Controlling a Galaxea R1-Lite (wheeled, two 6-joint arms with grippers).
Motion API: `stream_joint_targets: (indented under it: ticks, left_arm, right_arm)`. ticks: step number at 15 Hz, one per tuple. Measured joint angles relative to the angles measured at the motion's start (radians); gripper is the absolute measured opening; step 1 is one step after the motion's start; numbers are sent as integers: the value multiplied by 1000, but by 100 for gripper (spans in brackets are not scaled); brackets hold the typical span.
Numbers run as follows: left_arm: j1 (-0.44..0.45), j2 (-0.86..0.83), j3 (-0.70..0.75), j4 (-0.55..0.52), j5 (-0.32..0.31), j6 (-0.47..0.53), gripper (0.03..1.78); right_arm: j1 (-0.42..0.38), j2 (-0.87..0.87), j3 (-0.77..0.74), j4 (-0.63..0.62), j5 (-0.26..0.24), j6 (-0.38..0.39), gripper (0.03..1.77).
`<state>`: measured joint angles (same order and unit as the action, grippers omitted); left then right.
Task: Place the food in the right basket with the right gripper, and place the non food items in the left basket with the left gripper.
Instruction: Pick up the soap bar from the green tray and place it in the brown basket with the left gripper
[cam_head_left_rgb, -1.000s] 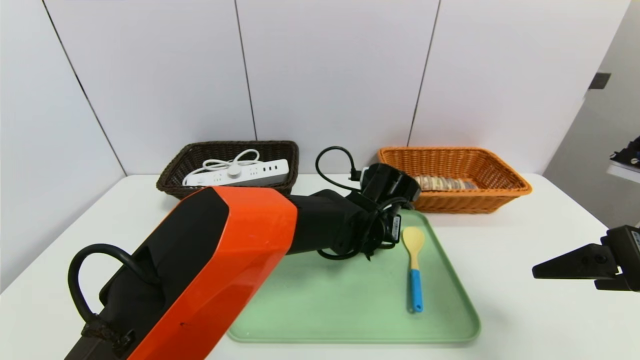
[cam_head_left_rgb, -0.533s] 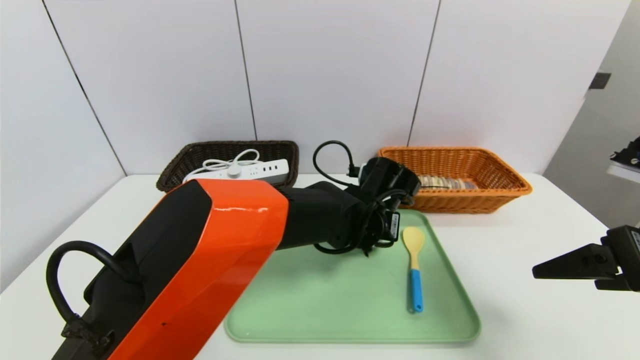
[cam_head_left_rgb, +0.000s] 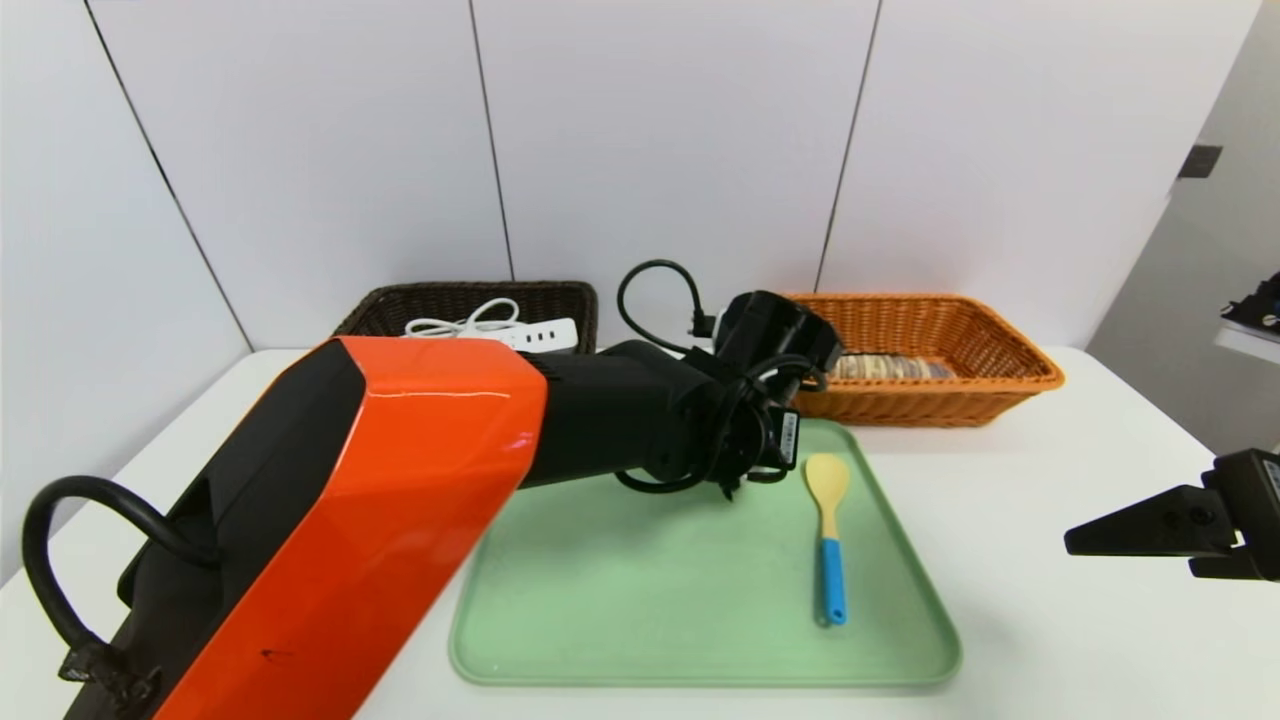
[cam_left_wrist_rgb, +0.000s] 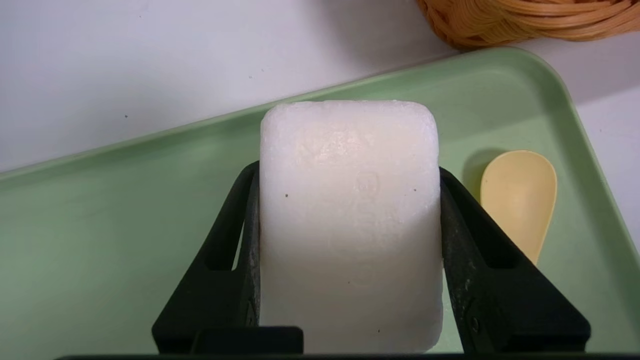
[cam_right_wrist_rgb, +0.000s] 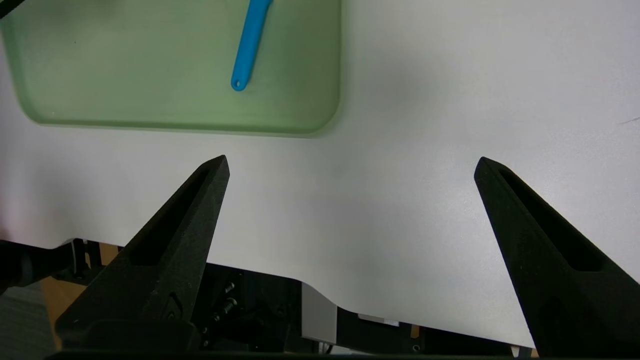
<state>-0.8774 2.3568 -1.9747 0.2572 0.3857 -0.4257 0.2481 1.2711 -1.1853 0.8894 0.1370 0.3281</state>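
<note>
left gripper (cam_left_wrist_rgb: 350, 240) clamps white block (cam_left_wrist_rgb: 350, 225) by both sides, above green tray (cam_left_wrist_rgb: 100, 225), near orange basket (cam_head_left_rgb: 910, 345). right gripper (cam_right_wrist_rgb: 350, 165) parked wide open, empty, over table (cam_right_wrist_rgb: 450, 100). power strip (cam_head_left_rgb: 530, 335) in dark basket (cam_head_left_rgb: 450, 298); loaf (cam_head_left_rgb: 885, 366) in orange basket; spoon (cam_head_left_rgb: 828, 530) on tray. risk: smooth block slips from narrow jaws on swing to dark basket; bulky arm clips basket rim.
</note>
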Motion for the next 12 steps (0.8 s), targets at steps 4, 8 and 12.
stream_joint_targets:
  ticks: [4, 8, 12]
  left_arm:
    - [3, -69, 0, 54, 0, 20, 99]
    - [57, -200, -1, 175, -6, 87, 99]
    - [189, -287, -2, 207, -7, 180, 99]
  right_arm:
    - [0, 0, -2, 0, -1, 0, 170]
    - [0, -1, -4, 0, 1, 0, 170]
    - [0, -11, -2, -14, 1, 1, 170]
